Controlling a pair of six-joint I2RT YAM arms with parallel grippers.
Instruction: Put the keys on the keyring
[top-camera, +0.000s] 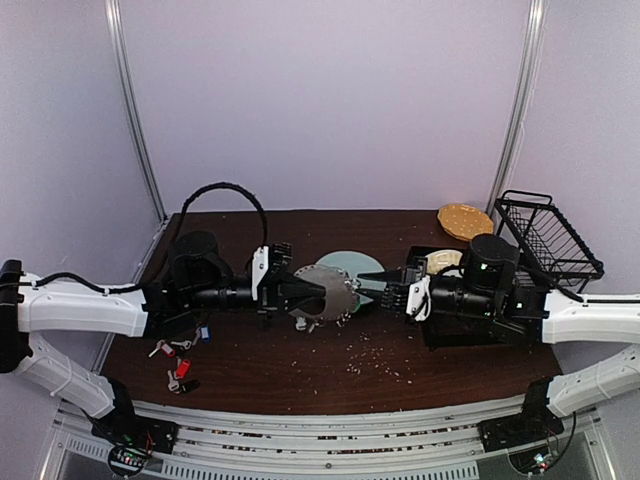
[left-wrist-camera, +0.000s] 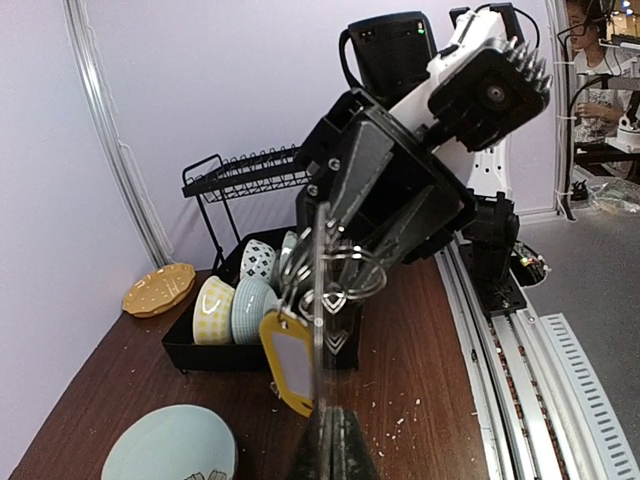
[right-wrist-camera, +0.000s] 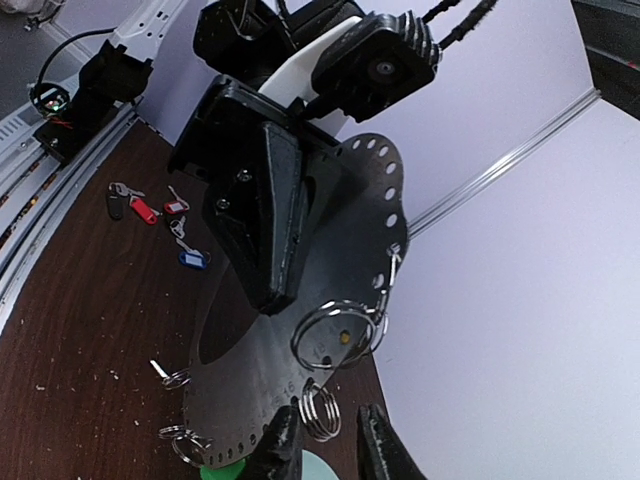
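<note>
left gripper (top-camera: 322, 291) clenched on keyring (right-wrist-camera: 340, 230) | right gripper (right-wrist-camera: 327, 425) slightly parted at split ring (right-wrist-camera: 318, 410) | yellow tag (left-wrist-camera: 290, 362) label unreadable

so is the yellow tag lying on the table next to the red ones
No, the yellow tag hangs off the rings on the metal disc in the left end effector, above the table.

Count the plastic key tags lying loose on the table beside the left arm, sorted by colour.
Red plastic key tags: 2
Blue plastic key tag: 1
Black-looking plastic key tag: 1
Total: 4
</note>
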